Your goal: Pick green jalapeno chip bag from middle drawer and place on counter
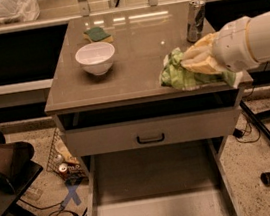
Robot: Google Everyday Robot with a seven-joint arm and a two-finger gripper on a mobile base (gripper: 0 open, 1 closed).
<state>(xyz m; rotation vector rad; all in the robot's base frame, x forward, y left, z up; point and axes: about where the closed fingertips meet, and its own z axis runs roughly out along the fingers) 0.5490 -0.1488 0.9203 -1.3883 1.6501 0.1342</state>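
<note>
The green jalapeno chip bag [178, 76] is crumpled and shiny, and sits at the front right of the counter [138, 59], low over it or touching it. My gripper [195, 64] comes in from the right on a white arm and is shut on the bag's upper part. Its cream fingers [202, 55] press into the foil. The middle drawer [160, 210] is pulled out at the bottom of the view, its pale grey floor bare.
A white bowl [95, 57], a green-and-yellow sponge [97, 34] and a metal can [195, 20] stand on the counter. A grey drawer front with a black handle [150, 138] sits below. A wire basket with cans [63, 163] and black chair legs [262, 129] are on the floor.
</note>
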